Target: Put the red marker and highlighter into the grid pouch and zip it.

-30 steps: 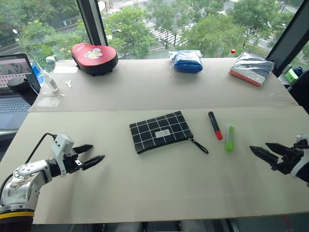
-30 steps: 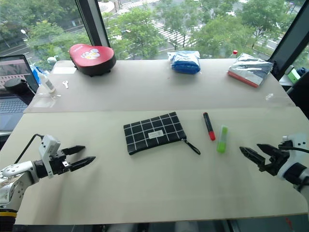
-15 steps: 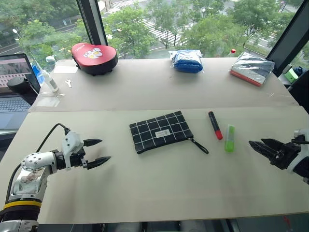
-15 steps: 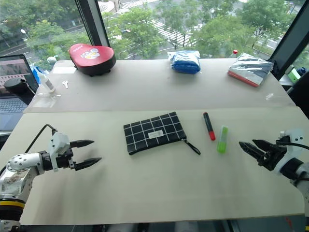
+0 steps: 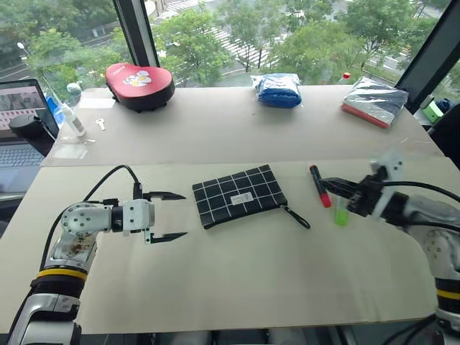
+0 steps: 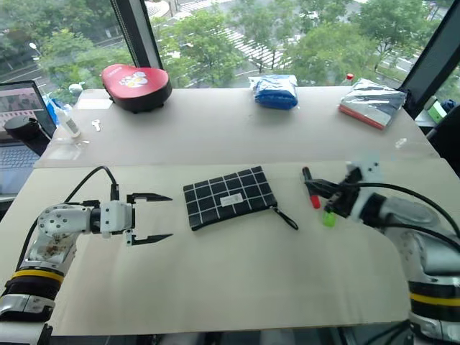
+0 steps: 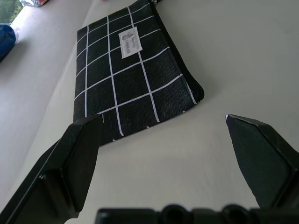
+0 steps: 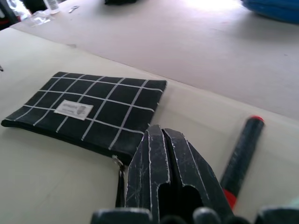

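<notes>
The right gripper (image 6: pixel 317 188) is hovering over the table (image 5: pixel 251 280) toward its right edge, its two black fingers pressed flat together with nothing between them. Its tips are lying across the red marker (image 5: pixel 319 185) as seen from the head, and whether they are touching it cannot be told. The red marker is lying flat, its black end pointing toward the far edge and its red section toward the near one. Just beside it, on the side nearer the right edge, the highlighter (image 5: pixel 341 213) is lying partly hidden under the right gripper's wrist, only its light-green near end peeking out.

The left gripper (image 5: pixel 169 215) is hanging above the table toward the left edge, jaws spread wide and holding nothing, its fingers pointing at the grid pouch (image 5: pixel 238 195). One fingertip is sitting close to the pouch's nearest corner without touching it.

The grid pouch is lying flat around the middle of the table, between the two grippers, its white label facing up. Its black pull cord (image 5: pixel 295 216) is trailing out from the corner nearest the red marker.

Along the far edge of the table, a red cushion (image 5: pixel 140 85) is sitting toward the left, a blue bundle (image 5: pixel 278 90) near the middle and a silver packet (image 5: pixel 375 101) toward the right corner. A laptop (image 5: pixel 21 115) is standing beyond the left edge.
</notes>
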`<control>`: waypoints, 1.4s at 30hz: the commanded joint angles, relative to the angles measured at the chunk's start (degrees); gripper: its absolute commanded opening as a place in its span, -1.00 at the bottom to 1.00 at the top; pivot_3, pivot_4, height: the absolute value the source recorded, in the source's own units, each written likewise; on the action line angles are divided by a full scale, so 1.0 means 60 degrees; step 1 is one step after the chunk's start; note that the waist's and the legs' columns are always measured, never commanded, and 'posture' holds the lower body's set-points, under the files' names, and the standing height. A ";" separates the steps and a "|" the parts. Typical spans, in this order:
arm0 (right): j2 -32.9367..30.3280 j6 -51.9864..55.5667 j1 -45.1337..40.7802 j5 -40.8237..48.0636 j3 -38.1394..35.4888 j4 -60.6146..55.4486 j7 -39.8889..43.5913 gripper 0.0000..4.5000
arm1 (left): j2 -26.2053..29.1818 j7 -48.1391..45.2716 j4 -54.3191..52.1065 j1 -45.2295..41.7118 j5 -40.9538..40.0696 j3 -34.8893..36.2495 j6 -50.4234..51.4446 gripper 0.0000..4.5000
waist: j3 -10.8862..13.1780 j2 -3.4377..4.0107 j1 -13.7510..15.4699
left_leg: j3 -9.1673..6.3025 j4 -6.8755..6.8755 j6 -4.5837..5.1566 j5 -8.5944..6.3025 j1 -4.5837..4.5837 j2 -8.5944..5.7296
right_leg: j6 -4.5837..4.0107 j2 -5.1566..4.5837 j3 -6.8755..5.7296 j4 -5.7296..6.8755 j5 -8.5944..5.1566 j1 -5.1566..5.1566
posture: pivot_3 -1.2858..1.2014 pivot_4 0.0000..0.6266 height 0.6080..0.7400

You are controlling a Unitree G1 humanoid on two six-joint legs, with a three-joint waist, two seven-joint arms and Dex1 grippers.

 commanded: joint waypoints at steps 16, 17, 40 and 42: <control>0.1255 -0.1137 -0.1911 -0.3470 0.3338 0.2058 -0.0351 -1.00 | -0.0404 0.0965 0.1683 -0.1161 0.1456 -0.0909 -0.3574 1.00 | -0.0001 -0.0001 -0.0037 | 0.0012 0.0007 -0.0013 0.0008 -0.0032 -0.0009 | 0.0006 -0.0002 -0.0008 0.0002 0.0004 -0.0024 | 0.03 -0.52 1.00; 0.1223 -0.1150 -0.1935 -0.3598 0.3404 0.2115 -0.0324 -1.00 | -0.0426 0.1095 0.1653 -0.1168 0.1518 -0.0955 -0.3725 1.00 | -0.0001 -0.0001 -0.0039 | 0.0012 0.0007 -0.0013 0.0008 -0.0032 -0.0007 | 0.0006 -0.0002 -0.0009 0.0001 0.0004 -0.0024 | 0.03 -0.52 1.00; 0.1575 -0.0718 -0.1592 -0.3427 0.3095 0.1537 0.0038 -1.00 | -0.0911 0.5159 0.3617 -0.2319 0.4472 -0.1824 -0.6515 1.00 | -0.0004 -0.0004 0.0009 | 0.0011 0.0009 -0.0020 0.0014 -0.0018 -0.0011 | 0.0007 -0.0001 -0.0013 0.0004 0.0004 -0.0011 | 0.03 -0.52 1.00; 0.1578 -0.0670 -0.1549 -0.3407 0.3075 0.1464 0.0030 -1.00 | -0.0964 0.5279 0.3737 -0.2450 0.4520 -0.2020 -0.6643 1.00 | -0.0004 -0.0004 0.0002 | 0.0010 0.0010 -0.0020 0.0014 -0.0020 -0.0011 | 0.0007 -0.0001 -0.0013 0.0008 0.0005 -0.0012 | 0.03 -0.52 1.00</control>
